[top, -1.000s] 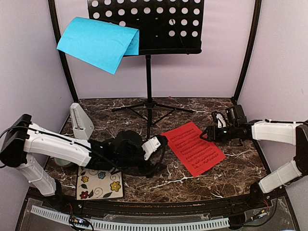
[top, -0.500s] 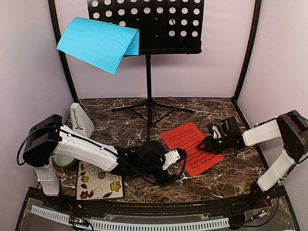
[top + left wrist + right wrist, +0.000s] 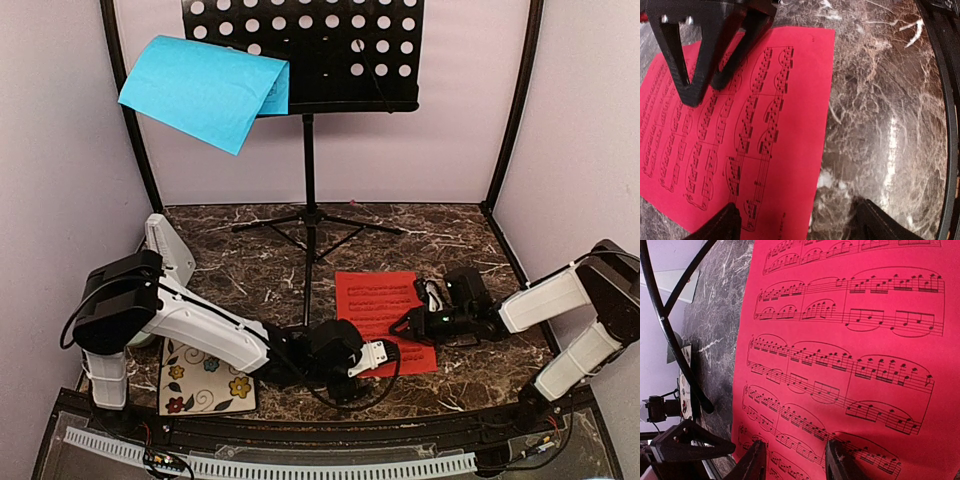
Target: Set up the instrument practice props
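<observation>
Red sheet (image 3: 385,305) has slid toward the front and squared up in the last second. It lies flat on the table (image 3: 250,270), not on the stand (image 3: 310,50).

Left gripper (image 3: 800,224) has moved in: fingers apart, straddling the sheet's edge (one tip over paper, one over table).

Right gripper (image 3: 796,462): fingers slightly apart over the sheet.

Blue sheet (image 3: 200,90) already hangs on the stand, so lifting the red one looks next.

A hanging sheet (image 3: 205,90) on the stand's (image 3: 340,50) left side, a flat sheet (image 3: 375,300) on the surface (image 3: 440,235) before it, metronome (image 3: 165,250) left
</observation>
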`<state>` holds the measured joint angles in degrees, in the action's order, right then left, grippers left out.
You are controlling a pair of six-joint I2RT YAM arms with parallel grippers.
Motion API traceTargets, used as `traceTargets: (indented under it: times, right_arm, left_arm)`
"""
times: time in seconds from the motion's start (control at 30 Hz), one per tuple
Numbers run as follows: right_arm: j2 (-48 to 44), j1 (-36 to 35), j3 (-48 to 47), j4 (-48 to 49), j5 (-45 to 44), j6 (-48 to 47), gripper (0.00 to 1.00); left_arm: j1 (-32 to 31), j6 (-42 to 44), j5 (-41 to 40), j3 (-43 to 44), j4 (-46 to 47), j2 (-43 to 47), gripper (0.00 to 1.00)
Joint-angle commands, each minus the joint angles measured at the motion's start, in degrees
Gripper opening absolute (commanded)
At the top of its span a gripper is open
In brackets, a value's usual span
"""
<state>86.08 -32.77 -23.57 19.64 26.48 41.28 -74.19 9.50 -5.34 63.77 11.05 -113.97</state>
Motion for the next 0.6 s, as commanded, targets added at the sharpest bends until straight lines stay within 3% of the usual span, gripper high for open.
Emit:
traceTargets:
  times: [0.0,0.33,0.57]
  right_arm:
    - [0.4,-0.8,2.6,-4.6,-3.9,2.4,0.42]
    - [2.7,-0.8,3.8,-4.5,-3.5,0.9,0.41]
    - [4.7,-0.9,3.0,-3.8,-2.1,0.4,0.41]
  left_arm:
    - [-2.6,7.1,-11.3,2.2,-4.0,-1.9,0.82]
    - [-3.2,18.1,-27.2,5.4,-1.4,-6.1,0.67]
    - [-3.2,23.2,-27.8,6.9,3.8,-7.6,0.56]
